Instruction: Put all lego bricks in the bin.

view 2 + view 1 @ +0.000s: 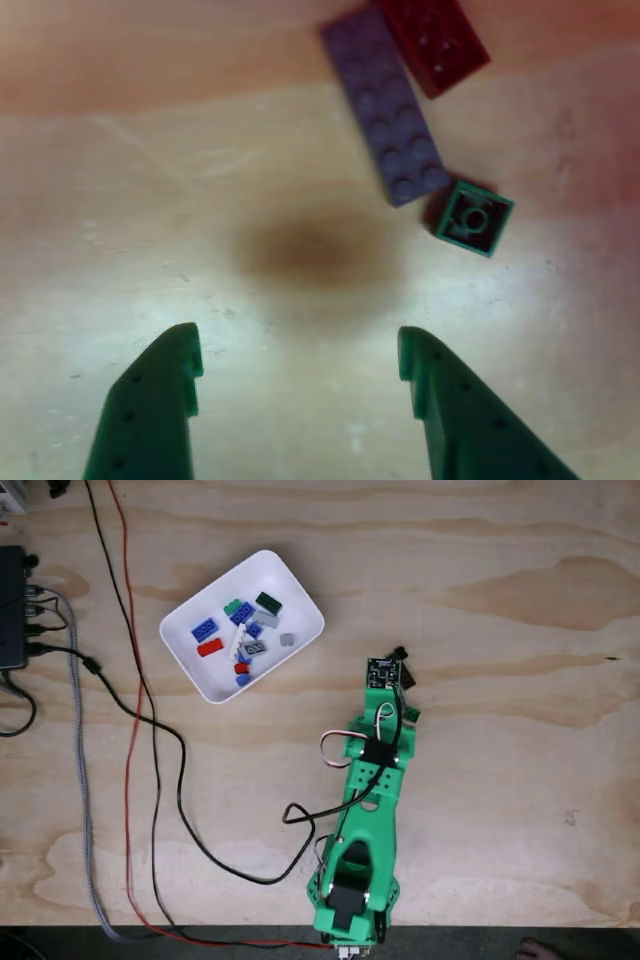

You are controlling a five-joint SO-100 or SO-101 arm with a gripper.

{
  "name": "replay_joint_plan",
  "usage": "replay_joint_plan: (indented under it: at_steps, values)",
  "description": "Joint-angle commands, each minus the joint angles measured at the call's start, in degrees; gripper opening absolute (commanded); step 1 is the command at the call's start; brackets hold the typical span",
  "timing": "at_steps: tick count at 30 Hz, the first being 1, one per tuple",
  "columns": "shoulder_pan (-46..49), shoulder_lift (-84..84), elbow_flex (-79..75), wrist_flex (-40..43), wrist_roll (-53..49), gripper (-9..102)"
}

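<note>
In the other view my gripper (300, 340) is open, its two green fingers (150, 400) hanging over bare wood with nothing between them. Just beyond them lie three lego bricks: a long purple-grey brick (385, 105), a red brick (435, 40) touching its far end, and a small green brick (473, 217), underside up, by its near end. In the fixed view the white bin (298, 590) sits up and left of the green arm (365, 810). It holds several bricks, among them a blue one (205, 629), a red one (209, 647) and a dark green one (268, 603).
Black, red and grey cables (150, 740) run down the left of the plywood table, between the bin and the left edge. A black box (12, 605) sits at the left edge. Open wood stretches to the right of the arm.
</note>
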Motion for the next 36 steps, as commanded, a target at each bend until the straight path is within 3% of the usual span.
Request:
replay_joint_plan:
  at_steps: [1,16,18,20,21,25,29,31,33,36]
  values:
    - [7.47,-12.3,-2.37,-7.73,-5.45,24]
    - [3.96,-24.87,-6.24,-31.2,-3.16,21]
    - [2.55,-24.96,-5.62,-31.99,-3.43,17]
    - [0.88,-24.17,-3.6,-33.13,-4.75,2]
    - [0.26,-23.38,-1.67,-35.24,-4.83,0]
    - [-4.83,-13.01,3.69,-33.31,0.09,0]
    - [-23.82,13.62,5.98,-23.99,15.73,0]
    - [-28.39,25.22,4.39,-21.18,19.25,0]
    - [-31.46,28.21,0.18,-18.19,19.86,0]
    - [-32.87,28.48,-4.66,-21.45,22.32,0]
